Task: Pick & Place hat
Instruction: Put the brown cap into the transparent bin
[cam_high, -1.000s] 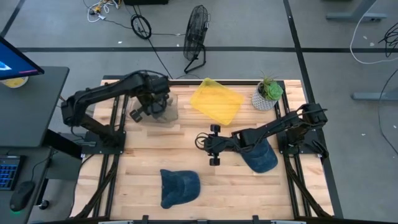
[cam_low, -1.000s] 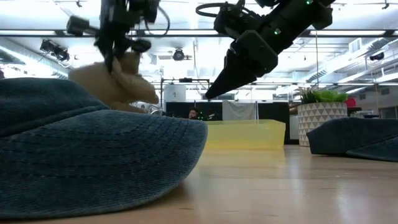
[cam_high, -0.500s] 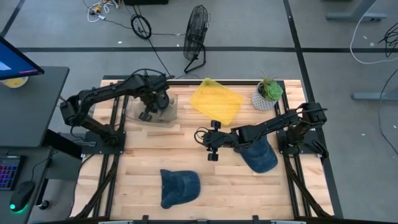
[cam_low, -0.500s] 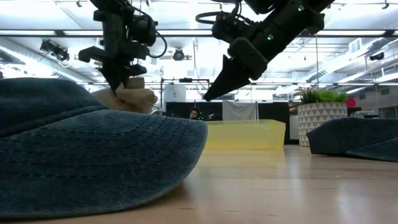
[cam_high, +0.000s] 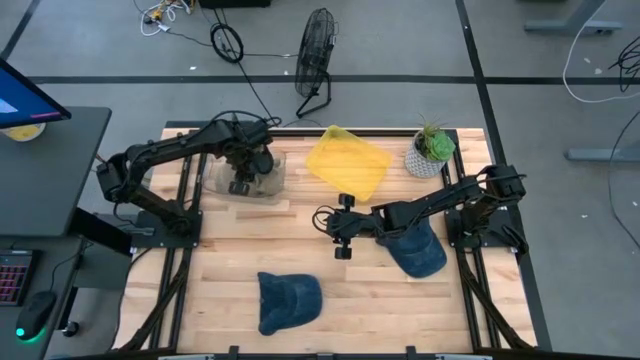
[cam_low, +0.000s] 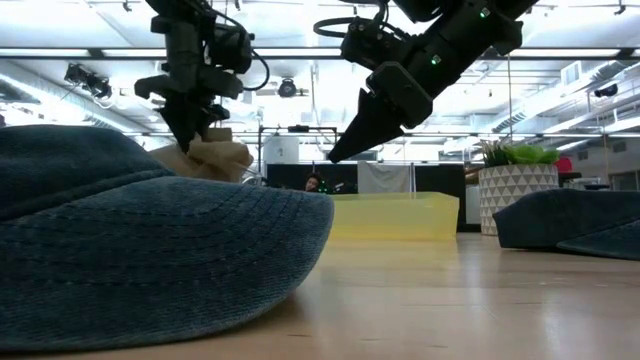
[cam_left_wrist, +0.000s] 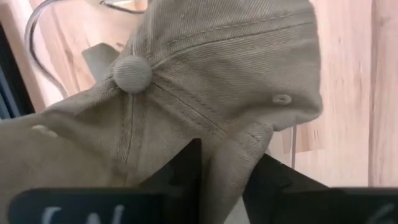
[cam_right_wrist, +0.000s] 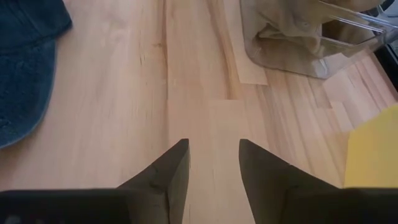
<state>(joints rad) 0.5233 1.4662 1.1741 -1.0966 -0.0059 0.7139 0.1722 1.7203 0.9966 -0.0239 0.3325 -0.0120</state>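
Left gripper sits at the table's 11 o'clock area, above a clear plastic bin, fingers pinched together on a fold of the tan hat; the wrist view shows crown fabric bunched between the two dark fingers, with the top button just beyond them. In the low view the same tan hat hangs crumpled under the left gripper, partly hidden behind the near denim hat. Right gripper hovers above bare wood near table centre, fingers slightly apart, nothing between them; its wrist view looks toward the bin holding tan fabric. Denim hat lies at the table's 6 o'clock edge. Second denim hat lies at about 4 o'clock, under the right arm's forearm. Yellow bin at 12 o'clock, tilted diagonally; potted plant in a patterned white pot at 1 o'clock. A floor fan stands beyond the table's far edge.
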